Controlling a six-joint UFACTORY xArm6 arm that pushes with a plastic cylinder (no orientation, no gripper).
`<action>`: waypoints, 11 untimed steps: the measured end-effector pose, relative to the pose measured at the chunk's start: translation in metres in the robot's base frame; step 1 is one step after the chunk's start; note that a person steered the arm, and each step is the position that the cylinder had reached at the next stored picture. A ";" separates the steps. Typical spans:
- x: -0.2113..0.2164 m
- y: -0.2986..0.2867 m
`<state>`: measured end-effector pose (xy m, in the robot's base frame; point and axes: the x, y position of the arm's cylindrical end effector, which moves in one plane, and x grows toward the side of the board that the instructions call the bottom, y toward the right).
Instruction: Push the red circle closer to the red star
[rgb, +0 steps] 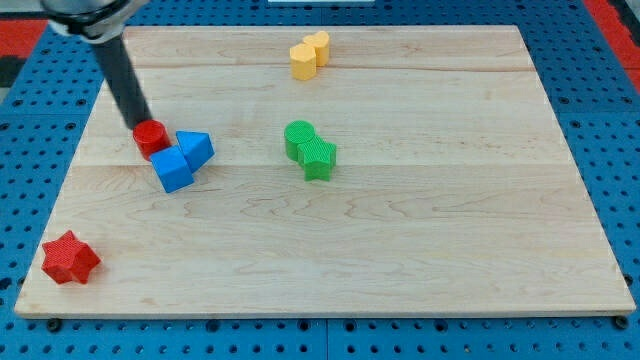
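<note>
The red circle (151, 137) sits at the view's left, upper part of the wooden board. It touches a blue cube (173, 169) at its lower right, and a blue triangle (195, 148) stands a small gap away to its right. The red star (70, 258) lies far below, in the view's bottom left corner of the board. My dark rod comes down from the top left, and my tip (139, 124) rests right against the red circle's upper left side.
A green circle (298, 139) and green star (318, 157) sit together near the board's middle. A yellow hexagon (304, 60) and another yellow block (318, 45) sit at the top centre. The wooden board (420, 250) lies on a blue pegboard.
</note>
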<state>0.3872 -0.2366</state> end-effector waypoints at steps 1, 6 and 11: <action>0.019 -0.015; 0.010 0.049; 0.075 0.006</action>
